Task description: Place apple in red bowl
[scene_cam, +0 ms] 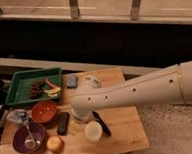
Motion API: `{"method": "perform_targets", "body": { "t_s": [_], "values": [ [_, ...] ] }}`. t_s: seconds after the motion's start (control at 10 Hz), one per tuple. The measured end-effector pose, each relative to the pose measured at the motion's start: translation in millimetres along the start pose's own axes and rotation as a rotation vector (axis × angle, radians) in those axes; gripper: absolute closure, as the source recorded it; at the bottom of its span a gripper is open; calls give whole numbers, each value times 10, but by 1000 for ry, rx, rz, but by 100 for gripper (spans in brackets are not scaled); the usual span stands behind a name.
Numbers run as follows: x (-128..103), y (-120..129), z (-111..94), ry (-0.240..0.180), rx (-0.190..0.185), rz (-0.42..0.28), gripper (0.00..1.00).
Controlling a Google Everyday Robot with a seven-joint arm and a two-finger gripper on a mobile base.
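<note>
The apple (54,143) is small and yellow-orange. It lies near the wooden table's front edge, between the purple bowl and the white cup. The red bowl (44,111) sits just behind it, on the left half of the table, and looks empty. My white arm reaches in from the right across the table. My gripper (77,118) hangs below the wrist over the middle of the table, right of the red bowl and behind and right of the apple. It touches neither.
A purple bowl (29,138) with a spoon stands left of the apple, a white cup (93,131) right of it. A green tray (32,86) with food sits back left. A dark flat bar (63,122), a black tool (101,124) and a blue-grey item (72,82) also lie on the table (121,134).
</note>
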Motion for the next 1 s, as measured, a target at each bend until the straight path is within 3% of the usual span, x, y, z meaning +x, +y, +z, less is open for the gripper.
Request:
{"method": "perform_targets", "body": {
  "t_s": [0.3, 0.6, 1.0],
  "values": [
    [-233, 187, 115, -22, -47, -81, 20],
    [-441, 490, 151, -46, -70, -175, 20],
    [-901, 945, 350, -59, -121, -359, 20]
  ]
}}
